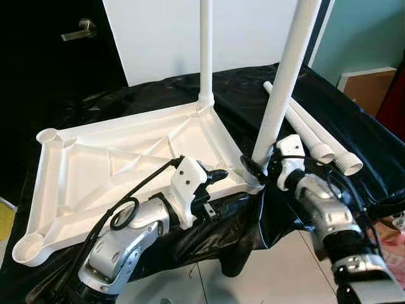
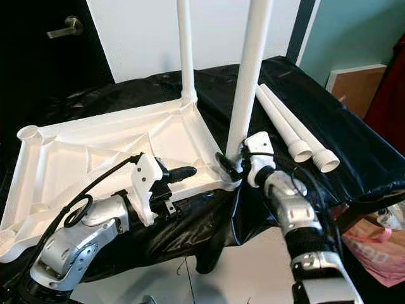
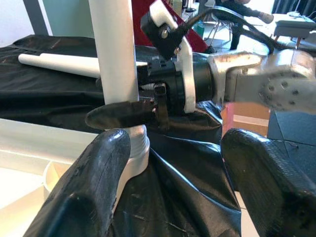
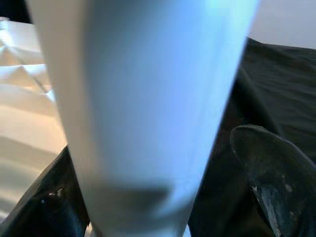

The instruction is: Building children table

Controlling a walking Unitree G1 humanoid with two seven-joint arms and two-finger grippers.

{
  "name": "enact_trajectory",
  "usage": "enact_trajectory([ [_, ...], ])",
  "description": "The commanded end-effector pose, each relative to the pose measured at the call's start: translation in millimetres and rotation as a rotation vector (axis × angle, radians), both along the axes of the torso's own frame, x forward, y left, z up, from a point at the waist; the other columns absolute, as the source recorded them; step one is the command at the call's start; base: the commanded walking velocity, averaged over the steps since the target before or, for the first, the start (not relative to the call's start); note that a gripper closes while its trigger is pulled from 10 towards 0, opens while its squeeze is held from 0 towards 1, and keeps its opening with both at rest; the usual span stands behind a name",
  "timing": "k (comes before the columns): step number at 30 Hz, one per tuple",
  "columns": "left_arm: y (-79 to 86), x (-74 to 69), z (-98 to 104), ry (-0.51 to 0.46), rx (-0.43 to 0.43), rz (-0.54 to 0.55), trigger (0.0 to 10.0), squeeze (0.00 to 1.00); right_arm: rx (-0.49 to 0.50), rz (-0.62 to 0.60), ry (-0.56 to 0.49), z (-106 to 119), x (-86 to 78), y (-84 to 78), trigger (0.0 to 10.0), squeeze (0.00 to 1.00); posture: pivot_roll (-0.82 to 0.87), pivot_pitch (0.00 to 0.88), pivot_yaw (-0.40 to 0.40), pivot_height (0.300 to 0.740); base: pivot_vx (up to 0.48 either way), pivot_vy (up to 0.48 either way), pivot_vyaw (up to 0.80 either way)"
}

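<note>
A white tabletop [image 1: 95,164] lies upside down on the black-covered table. One white leg [image 1: 205,57] stands upright in its far right corner. A second leg [image 1: 281,82] stands in the near right corner socket [image 3: 136,148], its threaded base showing. My right gripper [image 1: 259,166] is open around this leg just above the socket, with one black finger [image 3: 118,113] lying across the leg. My left gripper [image 3: 173,148] hovers open by the tabletop's near edge, facing that leg and a short way from it, holding nothing.
Two loose white legs [image 1: 316,142] lie side by side on the black cloth [image 1: 354,120] to the right. Two corner sockets [image 1: 47,135] on the tabletop's left side stand bare. A brown box [image 1: 370,85] leans at the right; a dark door with a handle [image 1: 79,30] is behind.
</note>
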State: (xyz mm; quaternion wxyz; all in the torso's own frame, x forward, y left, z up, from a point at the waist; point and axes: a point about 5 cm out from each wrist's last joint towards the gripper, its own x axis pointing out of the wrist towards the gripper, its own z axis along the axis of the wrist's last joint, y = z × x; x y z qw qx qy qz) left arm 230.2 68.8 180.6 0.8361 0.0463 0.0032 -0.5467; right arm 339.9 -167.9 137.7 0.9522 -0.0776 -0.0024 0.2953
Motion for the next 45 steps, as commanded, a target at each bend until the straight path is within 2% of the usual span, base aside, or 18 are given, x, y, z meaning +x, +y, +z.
enact_trajectory([
  [1,-0.1,0.4,1,-0.005,0.006,-0.011,10.0,0.0,0.007,0.013,0.01,0,1.0,-5.0,10.0,0.0,-0.03,0.0,0.011,0.74,0.0,0.0,0.0],
  [4,-0.3,1.0,1,-0.01,0.005,-0.008,10.0,0.0,-0.002,0.077,0.036,4,3.8,-7.2,10.0,0.0,-0.03,0.0,0.009,0.74,0.0,0.0,0.0],
  [9,0.5,1.6,2,-0.014,0.004,0.0,10.0,0.0,-0.055,0.28,0.109,0,0.3,-8.8,10.0,0.0,-0.02,0.0,0.012,0.74,0.0,0.0,0.0],
  [12,0.8,1.8,2,-0.015,0.005,0.002,10.0,0.0,-0.068,0.339,0.135,-2,-1.7,-11.1,10.0,0.0,-0.02,0.0,0.013,0.74,0.0,0.0,0.0],
  [20,1.3,2.4,3,-0.018,0.006,0.0,10.0,0.0,-0.076,0.382,0.159,-1,-2.9,-16.7,10.0,0.0,-0.02,0.0,0.016,0.74,0.0,0.0,0.0],
  [22,1.8,2.6,3,-0.018,0.007,0.002,10.0,0.0,-0.088,0.455,0.193,-3,-11.2,-18.3,10.0,0.0,-0.02,0.0,0.016,0.74,0.0,0.0,0.0],
  [23,1.8,2.6,3,-0.018,0.007,0.002,10.0,0.0,-0.088,0.455,0.193,-3,-11.2,-18.3,10.0,0.0,-0.02,0.0,0.016,0.74,0.0,0.0,0.0],
  [24,1.6,2.1,3,-0.017,0.006,0.002,10.0,0.0,-0.108,0.558,0.238,-7,-23.0,-17.1,10.0,0.0,-0.02,0.0,0.015,0.74,0.0,0.0,0.0],
  [25,1.1,1.9,3,-0.016,0.005,0.001,10.0,0.0,-0.123,0.601,0.256,-8,-27.8,-17.0,10.0,0.0,-0.02,0.0,0.014,0.74,0.0,0.0,0.0],
  [28,0.4,1.8,3,-0.016,0.002,0.0,10.0,0.0,-0.146,0.643,0.272,-9,-33.8,-18.1,10.0,0.0,-0.03,0.0,0.013,0.74,0.0,0.0,0.0],
  [31,0.1,2.0,3,-0.016,0.0,0.0,10.0,0.0,-0.154,0.622,0.253,-7,-32.6,-20.9,10.0,0.0,-0.03,0.0,0.012,0.74,0.0,0.0,0.0],
  [32,-0.1,1.9,3,-0.016,-0.001,0.0,10.0,0.0,-0.148,0.557,0.223,-5,-26.5,-23.7,10.0,0.0,-0.03,0.0,0.011,0.74,0.0,0.0,0.0],
  [37,-0.6,1.4,3,-0.014,-0.002,-0.002,10.0,0.0,-0.143,0.475,0.187,-6,-19.3,-24.0,10.0,0.0,-0.03,0.0,0.01,0.74,0.0,0.0,0.0],
  [45,0.2,0.9,2,-0.013,0.0,0.002,10.0,0.0,-0.076,0.405,0.125,-8,-20.3,-11.6,10.0,0.0,-0.02,0.0,0.01,0.74,0.0,0.0,0.0],
])
